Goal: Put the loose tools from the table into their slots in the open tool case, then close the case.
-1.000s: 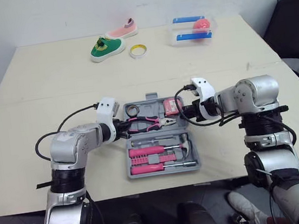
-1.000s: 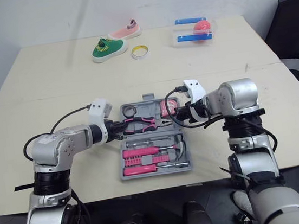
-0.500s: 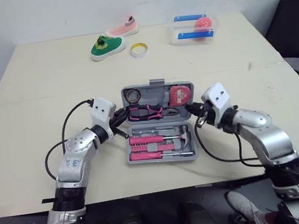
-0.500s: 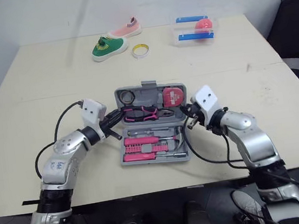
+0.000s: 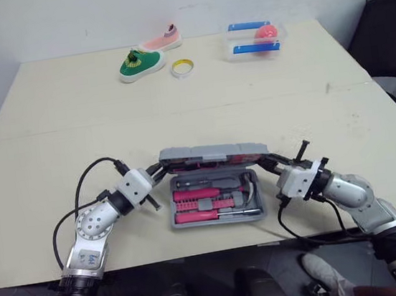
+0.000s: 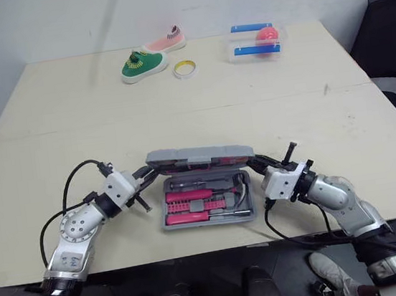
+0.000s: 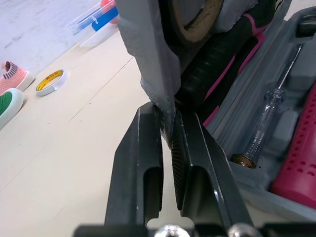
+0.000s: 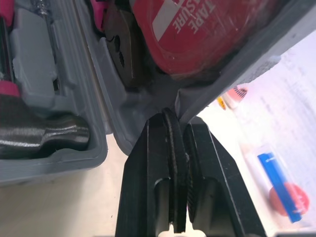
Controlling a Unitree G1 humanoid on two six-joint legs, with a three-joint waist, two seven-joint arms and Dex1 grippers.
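Note:
The grey tool case (image 5: pixel 218 216) lies near the table's front edge, its lid (image 5: pixel 212 153) lifted up on edge over the base. My left gripper (image 5: pixel 159 171) is shut on the lid's left end, and the ribbed fingers (image 7: pixel 148 148) clamp the lid's rim. My right gripper (image 5: pixel 264 158) is shut on the lid's right end, pinching its rim (image 8: pixel 217 84). Black-and-pink pliers (image 7: pixel 222 69) and a red tape measure (image 8: pixel 197 29) sit inside the lid. Pink-handled screwdrivers (image 5: pixel 196 194) and a hammer (image 5: pixel 244 185) lie in the base.
At the table's far side lie a green shoe (image 5: pixel 136 63), a pink shoe (image 5: pixel 161 38), a yellow tape roll (image 5: pixel 182 67) and a clear box (image 5: pixel 253 39) with blue and pink items. A black chair (image 5: pixel 387 27) stands at the right.
The lid has swung from lying flat open to standing over the base. Both grippers came toward the front edge with it, keeping hold of its two ends.

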